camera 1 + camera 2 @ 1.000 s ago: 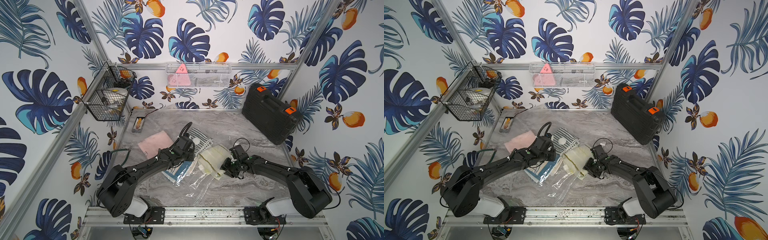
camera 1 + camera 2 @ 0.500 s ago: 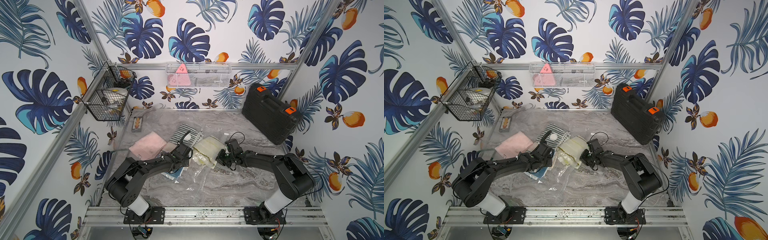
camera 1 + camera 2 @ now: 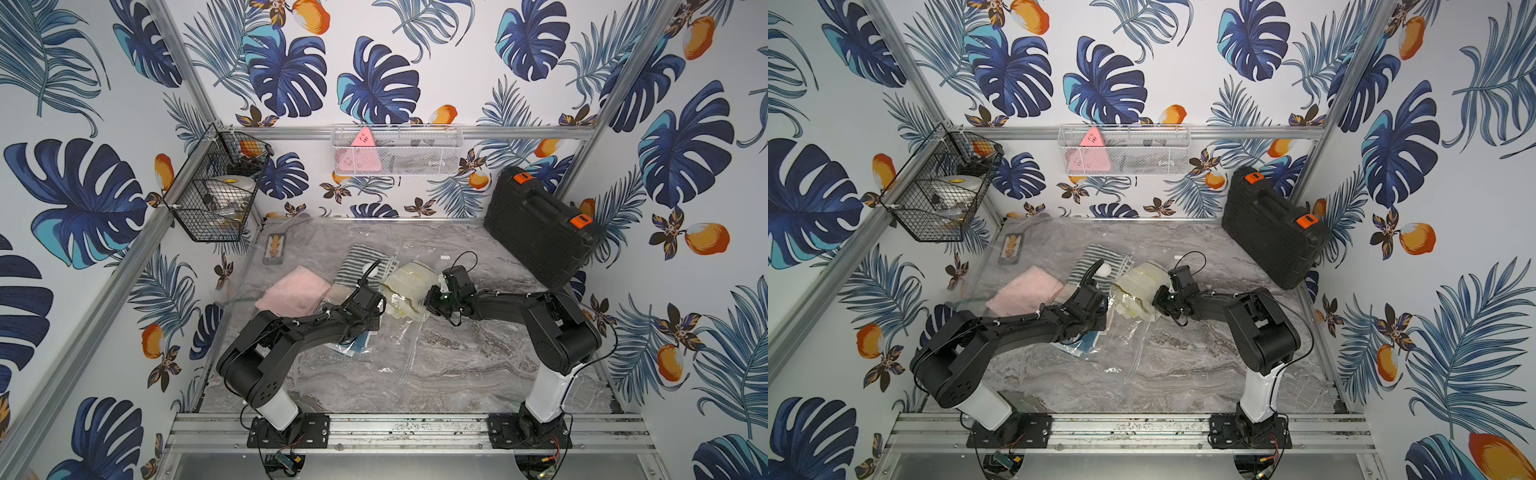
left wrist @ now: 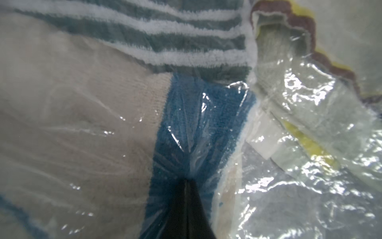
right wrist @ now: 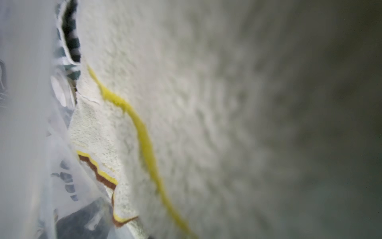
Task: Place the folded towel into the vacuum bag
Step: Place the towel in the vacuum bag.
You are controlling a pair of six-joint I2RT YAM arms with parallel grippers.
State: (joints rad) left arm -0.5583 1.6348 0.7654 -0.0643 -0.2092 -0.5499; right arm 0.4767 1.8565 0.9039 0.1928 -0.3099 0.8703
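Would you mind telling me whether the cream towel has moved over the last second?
Yes. In both top views the cream towel has shifted toward the back wall, and to the left.

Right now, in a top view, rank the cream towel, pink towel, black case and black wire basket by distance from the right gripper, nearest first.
1. cream towel, touching the right gripper.
2. pink towel, beyond the left arm.
3. black case, leaning in the back corner; close to the pink towel's rank.
4. black wire basket, on the opposite wall.

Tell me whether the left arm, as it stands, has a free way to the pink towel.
No, not right now. The pink towel lies beside the left arm, under the clear plastic of the vacuum bag. The left gripper is also shut on the vacuum bag and would have to let go first.
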